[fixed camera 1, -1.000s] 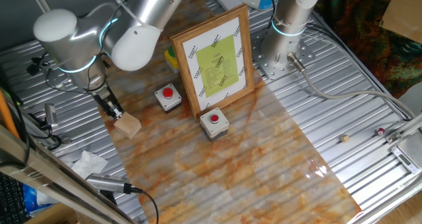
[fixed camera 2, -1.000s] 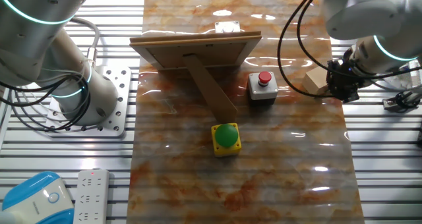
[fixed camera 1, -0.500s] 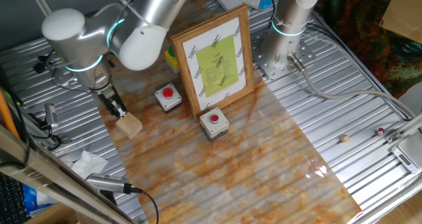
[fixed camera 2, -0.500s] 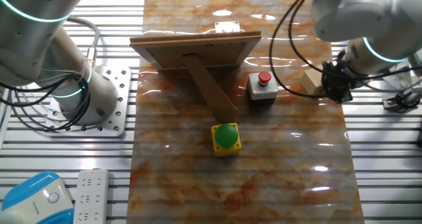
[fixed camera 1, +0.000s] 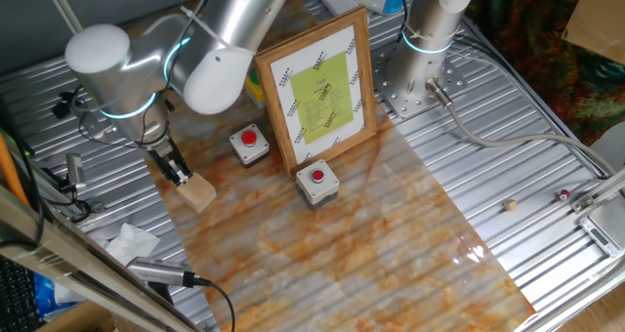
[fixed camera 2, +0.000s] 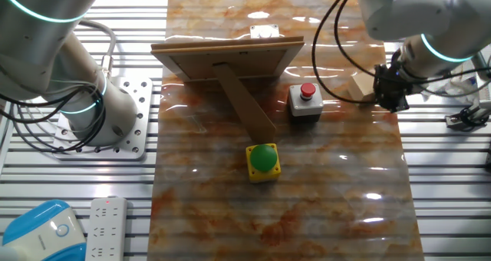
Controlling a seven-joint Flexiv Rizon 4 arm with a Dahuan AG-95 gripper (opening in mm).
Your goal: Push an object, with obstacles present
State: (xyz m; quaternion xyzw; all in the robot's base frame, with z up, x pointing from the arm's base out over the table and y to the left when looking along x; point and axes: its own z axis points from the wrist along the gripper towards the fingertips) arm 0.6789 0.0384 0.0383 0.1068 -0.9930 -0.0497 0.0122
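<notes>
Pressing: tool (fixed camera 1: 179, 172) (fixed camera 2: 388, 97) is touching the cube (fixed camera 1: 198, 190) (fixed camera 2: 359, 88) on the side facing away from the frame (fixed camera 1: 319, 86) (fixed camera 2: 228, 55).
Tool state: fingers are sitting close together with nothing between them; whether fully clenched, I cannot tell.
Cube: lying on the tabletop (fixed camera 1: 391, 244) (fixed camera 2: 322, 207), near its edge, well apart from the frame, beyond the nearer red button box (fixed camera 1: 250, 144) (fixed camera 2: 306, 101).
Second red button box (fixed camera 1: 317, 182): standing just in front of the frame's lower corner.
Green button (fixed camera 2: 263, 160): sitting behind the frame, by the foot of its prop.
Frame: standing upright, showing a yellow-green sheet.
</notes>
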